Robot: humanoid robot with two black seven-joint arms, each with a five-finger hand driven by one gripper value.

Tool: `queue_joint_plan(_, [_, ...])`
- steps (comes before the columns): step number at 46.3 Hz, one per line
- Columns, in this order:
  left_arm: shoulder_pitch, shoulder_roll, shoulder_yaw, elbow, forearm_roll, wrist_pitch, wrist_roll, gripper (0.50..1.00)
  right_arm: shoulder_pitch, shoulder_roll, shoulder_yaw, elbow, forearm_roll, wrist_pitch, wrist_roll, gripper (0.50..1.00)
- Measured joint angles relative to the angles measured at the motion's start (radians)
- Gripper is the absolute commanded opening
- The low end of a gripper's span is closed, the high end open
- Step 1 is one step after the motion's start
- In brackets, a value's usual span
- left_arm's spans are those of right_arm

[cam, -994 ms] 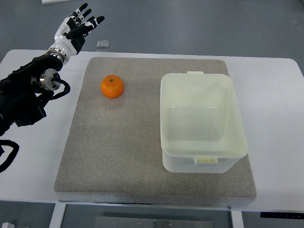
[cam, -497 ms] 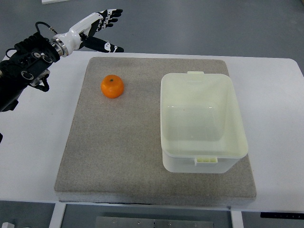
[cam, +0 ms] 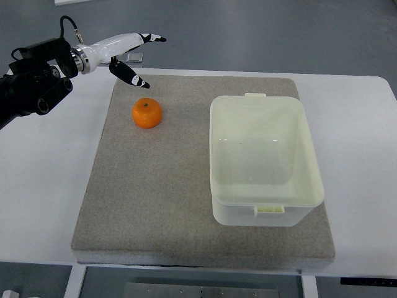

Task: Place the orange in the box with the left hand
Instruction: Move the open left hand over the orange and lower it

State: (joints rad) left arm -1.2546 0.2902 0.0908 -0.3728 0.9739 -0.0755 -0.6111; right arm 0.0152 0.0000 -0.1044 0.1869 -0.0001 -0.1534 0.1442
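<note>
One reach underway: my left hand (cam: pixel 127 53) hovers spread and empty, just beyond the orange (cam: pixel 147 113); next, descend, grasp.

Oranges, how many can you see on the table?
1. The orange sits on the grey mat, left of the empty box, below the left hand. None seem hidden.

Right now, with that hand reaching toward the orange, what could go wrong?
The orange is round and sits loose on the grey mat; a glancing touch might roll it away. The left hand is open but just beyond the fruit, so it could close off-centre and lose grip. Carrying it over, it might clip the box rim.
</note>
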Motion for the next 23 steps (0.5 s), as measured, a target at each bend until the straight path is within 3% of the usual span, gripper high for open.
queue_joint_plan(9, [-0.03, 0.006, -0.007, -0.011, -0.061, -0.129, 0.0, 0.994, 0.0, 0.0, 0.001, 0.0, 0.0, 0.0, 0.0, 0.932])
queue_joint_plan(18, [-0.036, 0.018, 0.02, -0.012, -0.031, -0.193, 0.0, 0.994, 0.0, 0.0, 0.0, 0.0, 0.0, 0.0, 0.0, 0.932])
queue_joint_plan(23, [-0.048, 0.029, 0.138, -0.013, 0.004, -0.211, 0.0, 0.994, 0.0, 0.0, 0.0, 0.0, 0.0, 0.0, 0.0, 0.932])
